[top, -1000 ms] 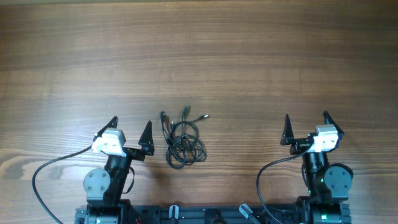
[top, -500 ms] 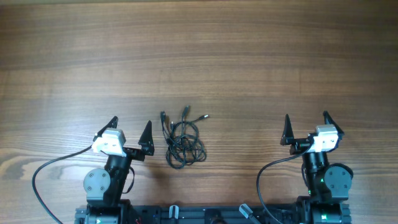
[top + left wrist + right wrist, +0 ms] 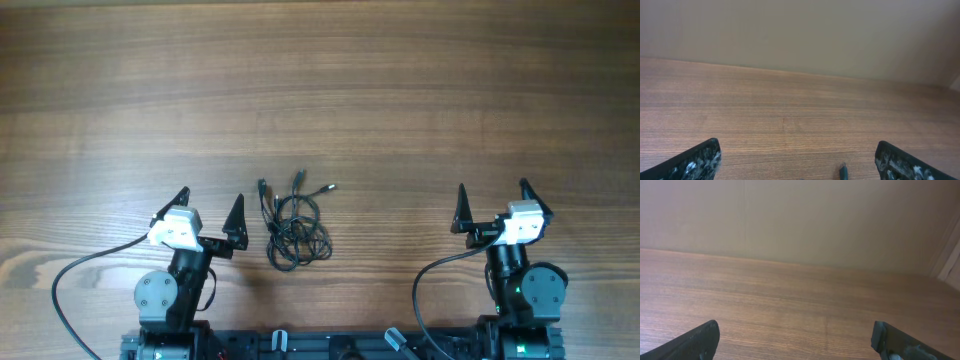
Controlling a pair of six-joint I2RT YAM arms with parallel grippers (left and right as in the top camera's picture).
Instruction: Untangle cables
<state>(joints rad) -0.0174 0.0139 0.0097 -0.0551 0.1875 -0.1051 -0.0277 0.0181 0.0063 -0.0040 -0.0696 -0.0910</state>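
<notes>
Cables (image 3: 293, 225): one knotted bunch on the table (image 3: 400, 90), near-centre; three plug ends point far; cord count unclear.
Left gripper (image 3: 208, 210): just left of the bunch, fingers spread wide, empty, probably poised to reach in.
Right gripper (image 3: 493, 200): also spread and empty, well apart to the right.
Grippers: two.

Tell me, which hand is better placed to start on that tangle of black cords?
Probably the left hand: it sits open right beside the cables, while the right hand, also open, is much farther away.
</notes>
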